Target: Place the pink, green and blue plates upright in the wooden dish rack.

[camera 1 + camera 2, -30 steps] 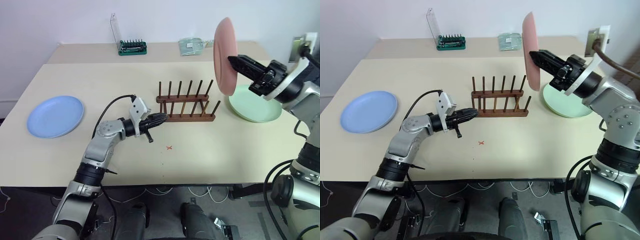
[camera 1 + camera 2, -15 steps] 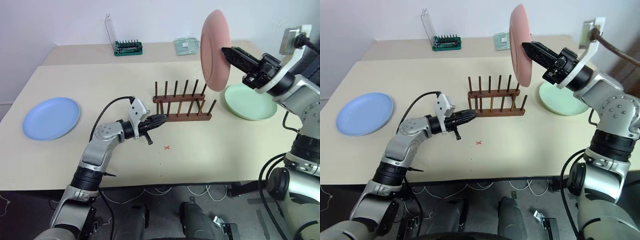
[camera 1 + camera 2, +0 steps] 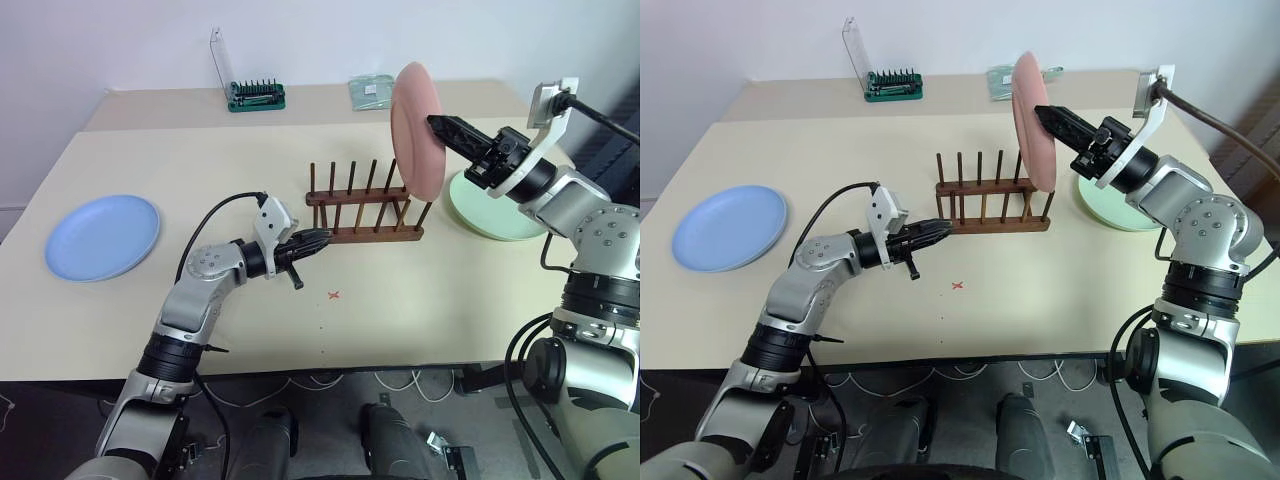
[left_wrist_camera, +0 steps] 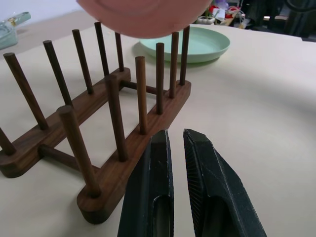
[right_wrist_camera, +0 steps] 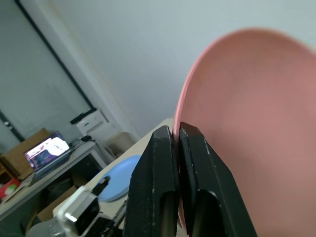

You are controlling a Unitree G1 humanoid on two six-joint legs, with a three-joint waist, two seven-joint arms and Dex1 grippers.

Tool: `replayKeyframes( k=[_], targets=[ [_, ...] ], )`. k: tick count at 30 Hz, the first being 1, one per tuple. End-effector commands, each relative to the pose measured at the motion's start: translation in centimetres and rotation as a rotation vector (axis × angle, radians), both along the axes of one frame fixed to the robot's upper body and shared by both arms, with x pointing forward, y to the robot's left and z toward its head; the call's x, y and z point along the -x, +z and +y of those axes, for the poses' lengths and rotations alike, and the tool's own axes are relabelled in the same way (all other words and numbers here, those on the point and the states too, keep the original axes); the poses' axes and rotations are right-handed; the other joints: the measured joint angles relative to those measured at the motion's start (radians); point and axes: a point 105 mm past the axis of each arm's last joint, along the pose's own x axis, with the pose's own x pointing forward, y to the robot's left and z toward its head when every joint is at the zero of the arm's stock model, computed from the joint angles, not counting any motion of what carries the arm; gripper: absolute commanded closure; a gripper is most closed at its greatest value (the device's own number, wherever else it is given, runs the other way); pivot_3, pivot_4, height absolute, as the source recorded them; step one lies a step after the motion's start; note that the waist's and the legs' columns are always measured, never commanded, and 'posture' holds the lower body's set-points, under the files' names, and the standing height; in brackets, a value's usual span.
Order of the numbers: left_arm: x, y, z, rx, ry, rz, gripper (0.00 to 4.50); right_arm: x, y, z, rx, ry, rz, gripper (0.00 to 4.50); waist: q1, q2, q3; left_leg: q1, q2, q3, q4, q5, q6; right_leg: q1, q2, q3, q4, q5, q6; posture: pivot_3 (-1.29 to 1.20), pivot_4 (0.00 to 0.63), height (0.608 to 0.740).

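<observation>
The right gripper (image 3: 438,124) clamped the pink plate (image 3: 414,130) by its rim, on edge above the rack (image 3: 364,208); the left gripper (image 3: 322,238), closed and empty, sat beside the rack's end

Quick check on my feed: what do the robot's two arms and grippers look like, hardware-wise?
Both arms are silver-grey metal segments with black joint rings. Each ends in a gripper of two tapering black fingers, ribbed on the inner faces: left gripper, right gripper. A white camera block sits at each wrist, with a black cable looping back along the arm.

three plates (image 3: 416,131), one rack (image 3: 364,212), two end effectors (image 3: 322,238)
</observation>
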Motion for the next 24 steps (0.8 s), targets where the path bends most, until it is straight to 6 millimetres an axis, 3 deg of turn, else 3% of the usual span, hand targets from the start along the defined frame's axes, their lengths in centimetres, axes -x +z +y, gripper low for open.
replayKeyframes(
  k=[1,16,19,24],
  targets=[
    [0.4,1.1,0.1,0.023,-0.007,-0.038,4.06,0.0,1.2,-1.3,-0.058,-0.032,-0.041,4.38,0.000,0.000,0.000,0.000,0.000,0.000,0.000,0.000,0.000,0.000,0.000,0.000,0.000,0.000,0.000,0.00,0.150,0.740],
    [0.4,1.0,0.1,0.020,-0.004,-0.036,4.06,-1.5,-2.0,-3.4,-0.163,-0.127,0.105,4.38,0.000,0.000,0.000,0.000,0.000,0.000,0.000,0.000,0.000,0.000,0.000,0.000,0.000,0.000,0.000,0.00,0.150,0.740],
    [0.5,1.0,0.0,0.019,-0.009,-0.036,4.06,-1.7,-2.4,-3.7,-0.152,-0.153,0.114,3.56,0.000,0.000,0.000,0.000,0.000,0.000,0.000,0.000,0.000,0.000,0.000,0.000,0.000,0.000,0.000,0.00,0.150,0.740],
    [0.6,0.9,-0.1,0.018,-0.015,-0.033,4.06,-2.0,-1.3,-5.2,-0.120,-0.276,0.045,1.01,-0.001,0.000,0.000,0.000,0.000,0.000,0.000,0.000,0.000,0.000,0.000,0.000,0.000,0.000,0.000,0.00,0.150,0.740]
  ],
)
